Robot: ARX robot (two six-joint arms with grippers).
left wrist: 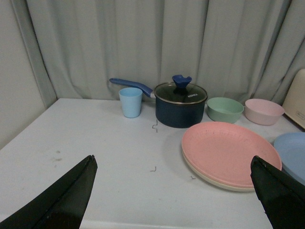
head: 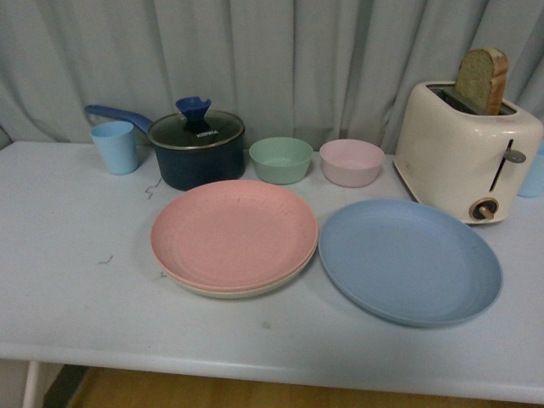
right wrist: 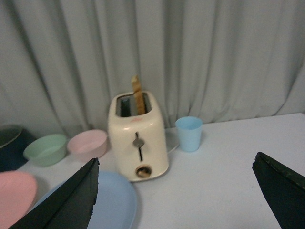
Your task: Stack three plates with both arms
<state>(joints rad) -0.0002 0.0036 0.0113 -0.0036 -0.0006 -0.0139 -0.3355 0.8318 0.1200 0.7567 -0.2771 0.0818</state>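
Observation:
The pink plate point(head: 233, 231) lies on top of the beige plate point(head: 223, 291) in the middle of the white table. The blue plate point(head: 409, 259) lies flat on the table just right of that pair. Neither arm shows in the front view. My left gripper point(left wrist: 174, 179) is open and empty, above the table short of the pink plate point(left wrist: 229, 152) and its beige rim point(left wrist: 209, 180). My right gripper point(right wrist: 175, 179) is open and empty, above the table right of the blue plate point(right wrist: 112, 202); the pink plate's edge point(right wrist: 14, 195) also shows there.
Behind the plates stand a light blue cup point(head: 116, 146), a dark blue pot with a glass lid point(head: 196, 147), a green bowl point(head: 280, 160) and a pink bowl point(head: 351, 162). A cream toaster with bread point(head: 466, 144) stands at the right, another blue cup point(right wrist: 188, 133) beside it. Curtains hang behind.

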